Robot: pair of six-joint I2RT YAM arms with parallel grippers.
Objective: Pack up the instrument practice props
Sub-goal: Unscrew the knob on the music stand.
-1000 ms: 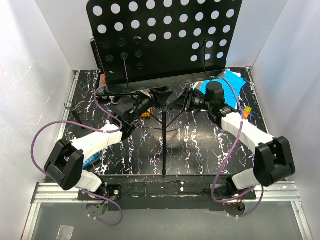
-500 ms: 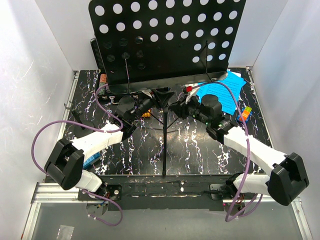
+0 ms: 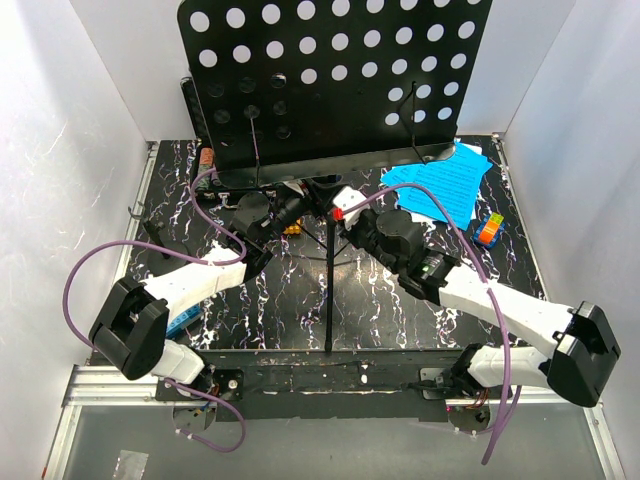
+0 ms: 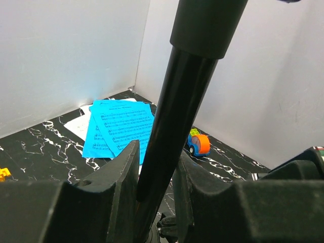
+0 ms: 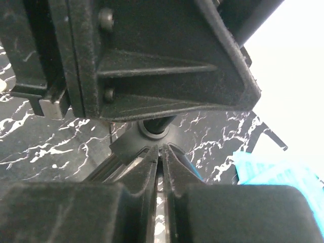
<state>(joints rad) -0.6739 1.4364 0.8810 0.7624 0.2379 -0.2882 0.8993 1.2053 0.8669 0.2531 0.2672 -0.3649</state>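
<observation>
Holds the black music stand (image 3: 330, 80) upright mid-table, its pole (image 4: 167, 116) clamped in the left gripper (image 4: 154, 169), right gripper (image 5: 162, 162) pinched almost together alongside, blue sheet-music pages (image 3: 440, 185) and toy block (image 3: 488, 230) rightward, walls (image 3: 60, 150) close on three sides.

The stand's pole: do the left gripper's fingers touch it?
Touching. The left wrist view shows the pole pinched between both fingers of the left gripper.

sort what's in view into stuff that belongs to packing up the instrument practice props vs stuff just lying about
Belongs to the job:
- black music stand
- blue sheet-music pages

Just lying about:
- multicoloured toy cube
- small yellow block
</observation>
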